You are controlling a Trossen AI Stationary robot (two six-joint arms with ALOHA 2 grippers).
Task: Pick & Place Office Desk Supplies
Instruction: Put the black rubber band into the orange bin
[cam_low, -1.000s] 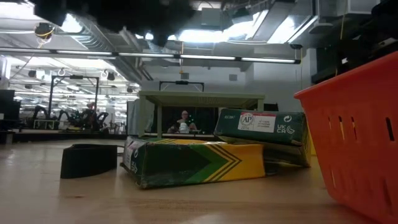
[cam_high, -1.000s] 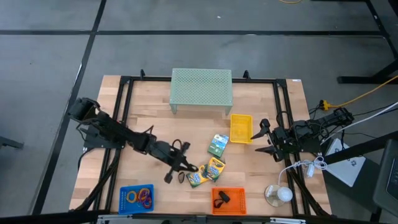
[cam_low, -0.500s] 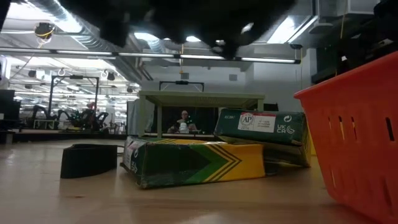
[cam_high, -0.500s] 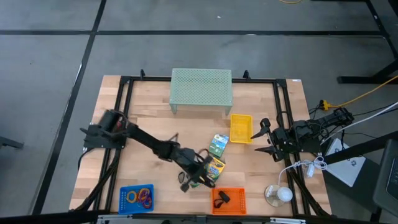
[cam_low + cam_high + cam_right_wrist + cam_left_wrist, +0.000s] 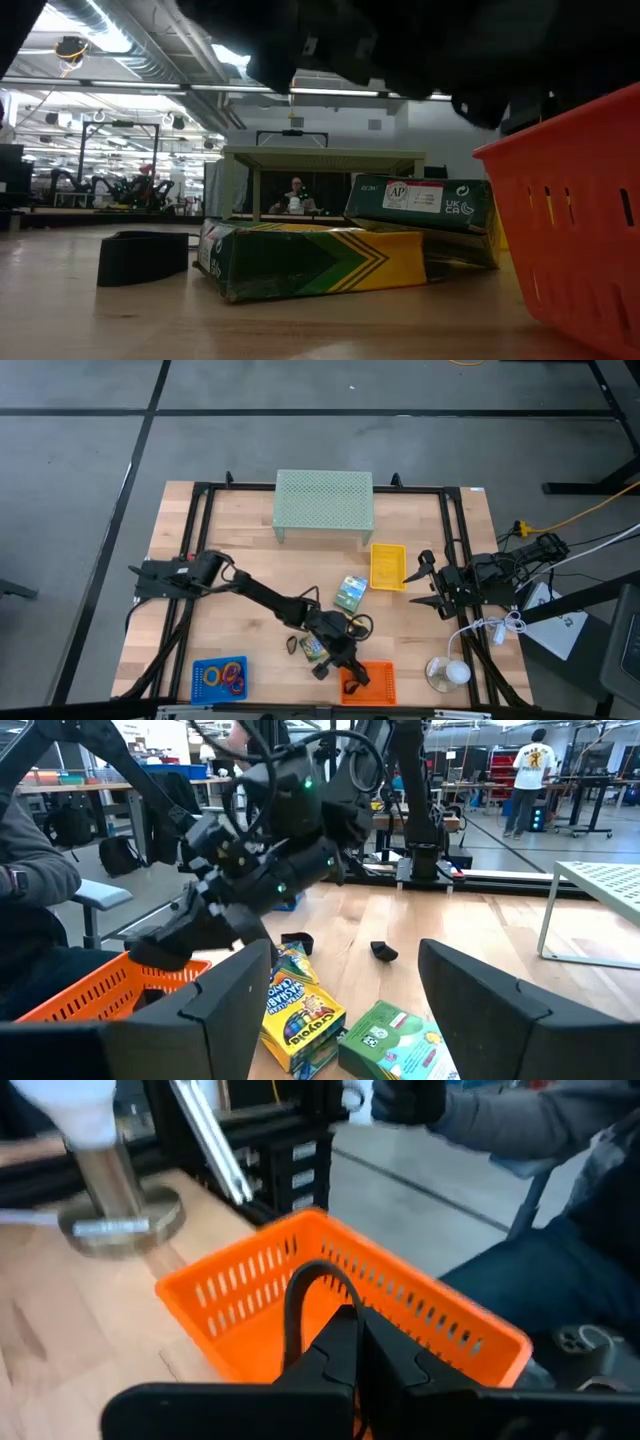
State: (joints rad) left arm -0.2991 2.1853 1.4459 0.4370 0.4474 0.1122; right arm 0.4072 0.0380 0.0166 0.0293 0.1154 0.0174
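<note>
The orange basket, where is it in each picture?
High view: orange basket at the table's front edge, the shut left gripper at its corner.
Low view: its slotted wall fills the right side.
Left wrist view: centre, just past the left gripper's fingers.
Right wrist view: lower left.
Shared landmark: the crayon boxes lie beside it.

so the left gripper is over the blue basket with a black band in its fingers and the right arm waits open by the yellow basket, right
Not quite. The left gripper, shut on the black band, is over the orange basket, not the blue basket; the high and left wrist views show it. The right gripper does wait open by the yellow basket.
</note>
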